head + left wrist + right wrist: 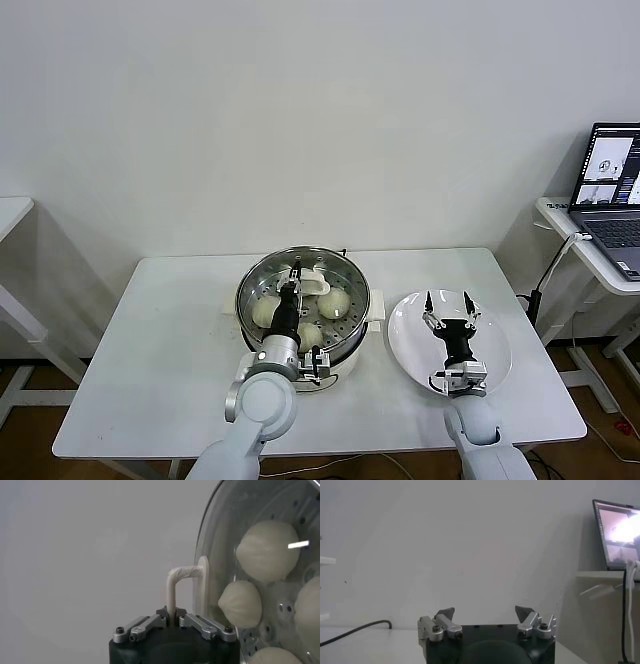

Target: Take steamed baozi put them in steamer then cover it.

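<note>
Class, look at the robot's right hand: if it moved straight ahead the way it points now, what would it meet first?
Probably nothing nearby: the open right hand points over the white plate toward the wall; depth is unclear.

Steamer (303, 305) mid-table, cover (330, 285) on it, baozi (333, 302) inside. Left gripper (297, 268) over steamer at cover handle. Right gripper (447, 301) spread above plate (495, 345), right of steamer

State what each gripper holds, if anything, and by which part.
The left gripper is shut on the round clear glass cover, pinching its white centre handle over the steamer. The right gripper is open, holding nothing.
</note>
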You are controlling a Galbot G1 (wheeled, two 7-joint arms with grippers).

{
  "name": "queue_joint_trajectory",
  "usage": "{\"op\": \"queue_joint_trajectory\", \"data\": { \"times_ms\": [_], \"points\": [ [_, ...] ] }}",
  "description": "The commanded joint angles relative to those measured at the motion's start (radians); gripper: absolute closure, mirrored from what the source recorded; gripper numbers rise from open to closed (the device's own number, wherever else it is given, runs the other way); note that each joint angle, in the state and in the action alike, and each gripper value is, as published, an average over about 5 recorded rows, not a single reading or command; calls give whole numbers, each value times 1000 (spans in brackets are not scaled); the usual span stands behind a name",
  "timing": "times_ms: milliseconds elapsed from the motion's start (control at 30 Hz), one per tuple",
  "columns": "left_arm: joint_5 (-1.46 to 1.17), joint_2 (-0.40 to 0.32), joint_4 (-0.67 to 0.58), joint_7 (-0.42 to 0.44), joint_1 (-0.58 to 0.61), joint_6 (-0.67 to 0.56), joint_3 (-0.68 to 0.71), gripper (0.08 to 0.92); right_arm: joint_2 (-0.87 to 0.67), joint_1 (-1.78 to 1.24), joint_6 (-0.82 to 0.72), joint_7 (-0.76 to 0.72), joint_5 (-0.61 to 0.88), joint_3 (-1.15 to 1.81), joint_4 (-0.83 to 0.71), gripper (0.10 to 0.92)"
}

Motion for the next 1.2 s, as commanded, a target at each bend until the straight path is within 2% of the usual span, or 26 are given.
{"op": "queue_joint_trajectory", "data": {
  "times_ms": [33, 733, 967, 1200],
  "points": [
    [5, -2, 14, -8, 1, -2, -5, 812, -2, 1, 0, 1, 0, -2, 1, 203],
    [26, -1, 4, -3, 24, -16, -23, 799, -6, 6, -3, 2, 2, -4, 5, 203],
    [9, 16, -60, 4, 46, -11, -18, 626, -5, 7, -4, 3, 1, -7, 7, 203],
    [-50, 74, -190, 18, 91, -5, -3, 428, -5, 11, -7, 4, 1, -10, 11, 203]
  ]
}}
